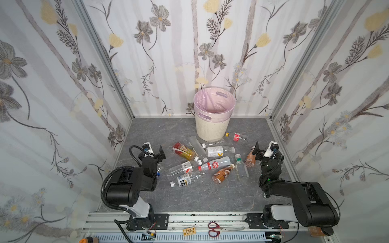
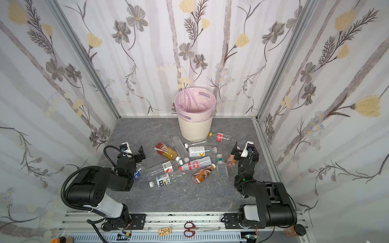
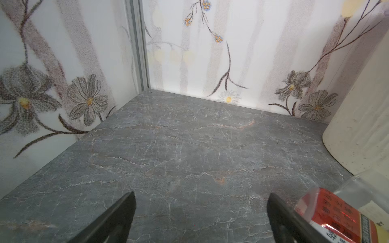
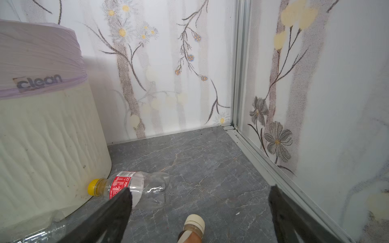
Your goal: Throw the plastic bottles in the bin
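Observation:
The bin (image 1: 213,124) (image 2: 194,126), cream with a pink liner, stands at the back wall. Several plastic bottles lie in front of it, among them an amber one (image 1: 183,151), a red-capped one (image 1: 213,164) and a yellow-capped one (image 1: 235,136) (image 4: 130,187). My left gripper (image 1: 156,154) (image 3: 202,210) is open over bare floor, left of the heap; a red-labelled bottle (image 3: 336,216) lies just outside one finger. My right gripper (image 1: 263,148) (image 4: 200,202) is open above a brown bottle (image 1: 250,158), whose white cap (image 4: 193,223) shows between the jaws.
Floral fabric walls close the grey marble floor (image 1: 210,195) on three sides. A blue-capped bottle (image 1: 159,173) lies partly under the left arm. Red-handled scissors (image 1: 213,229) and a small wooden tag (image 1: 188,231) rest on the front rail between the arm bases.

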